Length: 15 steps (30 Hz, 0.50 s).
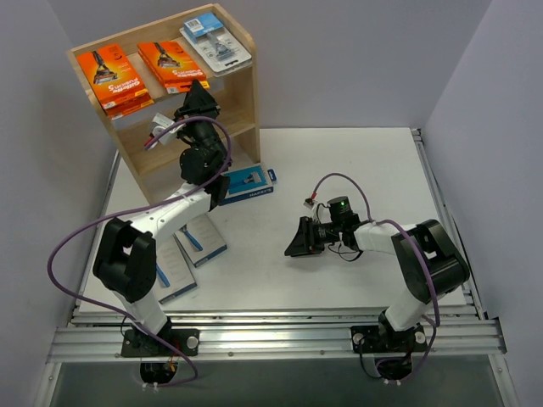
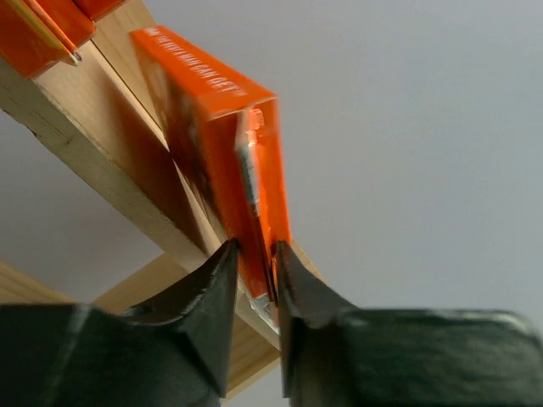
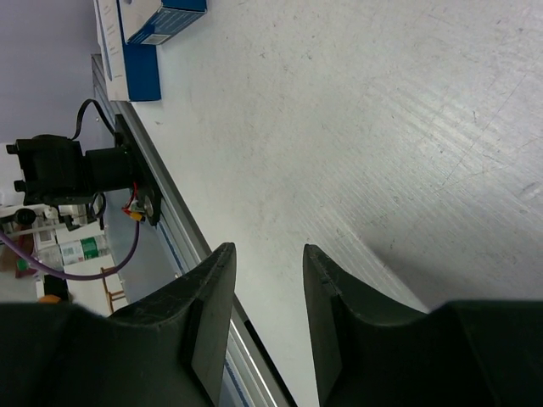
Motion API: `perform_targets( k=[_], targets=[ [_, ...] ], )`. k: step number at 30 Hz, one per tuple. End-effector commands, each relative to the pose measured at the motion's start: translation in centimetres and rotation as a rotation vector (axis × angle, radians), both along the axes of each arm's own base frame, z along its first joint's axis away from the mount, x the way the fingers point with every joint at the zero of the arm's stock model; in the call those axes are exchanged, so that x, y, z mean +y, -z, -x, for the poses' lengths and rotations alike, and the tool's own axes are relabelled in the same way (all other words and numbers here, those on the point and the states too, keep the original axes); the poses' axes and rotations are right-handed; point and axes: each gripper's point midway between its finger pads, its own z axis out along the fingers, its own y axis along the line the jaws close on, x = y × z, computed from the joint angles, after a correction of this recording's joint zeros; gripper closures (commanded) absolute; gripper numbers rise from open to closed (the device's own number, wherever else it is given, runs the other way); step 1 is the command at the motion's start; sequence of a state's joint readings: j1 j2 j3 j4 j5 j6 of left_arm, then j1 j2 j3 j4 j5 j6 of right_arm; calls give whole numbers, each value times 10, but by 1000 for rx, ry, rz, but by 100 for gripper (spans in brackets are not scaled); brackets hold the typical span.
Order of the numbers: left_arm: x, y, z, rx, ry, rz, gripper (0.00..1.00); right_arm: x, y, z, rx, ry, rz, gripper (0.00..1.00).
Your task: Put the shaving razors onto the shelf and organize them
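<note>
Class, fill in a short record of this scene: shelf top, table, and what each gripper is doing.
Shelf top: orange packs and one clear blister pack
Table: three grey-and-blue boxes, flat
Left gripper: jaws either side of the middle orange pack's end; grip unclear
Right gripper: open, empty, above the table

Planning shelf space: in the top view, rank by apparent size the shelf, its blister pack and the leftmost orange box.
1. shelf
2. leftmost orange box and blister pack: too alike to rank.
</note>
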<state>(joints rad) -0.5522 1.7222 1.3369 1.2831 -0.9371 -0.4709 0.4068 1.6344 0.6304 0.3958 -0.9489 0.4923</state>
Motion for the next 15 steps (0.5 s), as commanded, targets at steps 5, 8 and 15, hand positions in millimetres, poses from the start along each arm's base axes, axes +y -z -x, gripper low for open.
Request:
perform_targets(
  k=[5,8,15],
  targets=[
    [18,-26,18,-144,-8,87,46,-2,2,4,-1,-5,12,64],
    [21,-24,19,-136,-15,86,42,-3,2,3,-1,1,16,64],
    [13,-28,18,-99,33,-1,6,-4,-1,0,-12,5,16,61]
  ],
)
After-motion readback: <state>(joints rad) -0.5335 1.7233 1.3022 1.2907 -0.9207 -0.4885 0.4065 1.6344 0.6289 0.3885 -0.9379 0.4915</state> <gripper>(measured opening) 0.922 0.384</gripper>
